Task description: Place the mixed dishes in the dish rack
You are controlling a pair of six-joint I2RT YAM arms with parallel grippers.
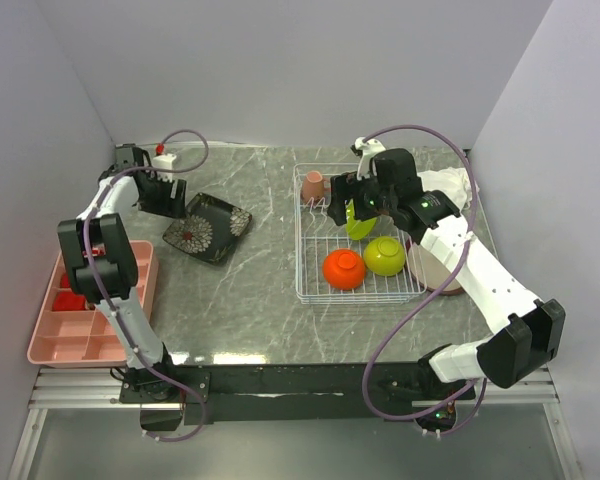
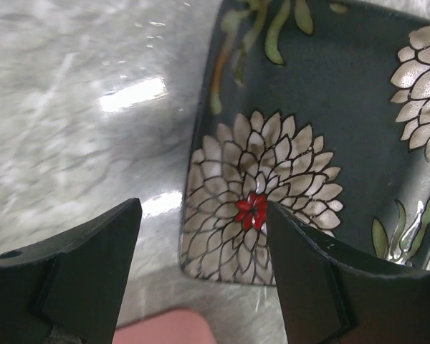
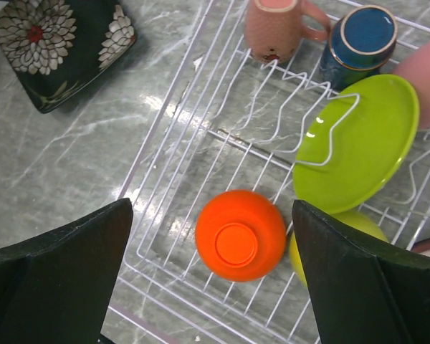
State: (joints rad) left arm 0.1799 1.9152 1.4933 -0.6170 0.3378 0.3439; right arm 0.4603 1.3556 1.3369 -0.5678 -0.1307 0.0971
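Plate location: black floral square plate point(image 2: 308, 165) lies on the desk point(image 1: 250, 290), left of the dish rack point(image 1: 300, 262), one corner just under my left claw point(image 2: 203, 208), open and empty. Right claw point(image 3: 211, 208), open too, hovers over the rack, farther off. Rack holds orange bowl point(image 3: 240, 235), lime bowl point(image 1: 385, 256), lime plate point(image 3: 358, 147), salmon cup point(image 3: 272, 27), navy cup point(image 3: 360, 39).

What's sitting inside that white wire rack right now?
The dish rack holds an upturned orange bowl, a lime green bowl, a lime green plate tilted against the prongs, a salmon cup and a navy cup. Whatever lies beneath the plate is covered.
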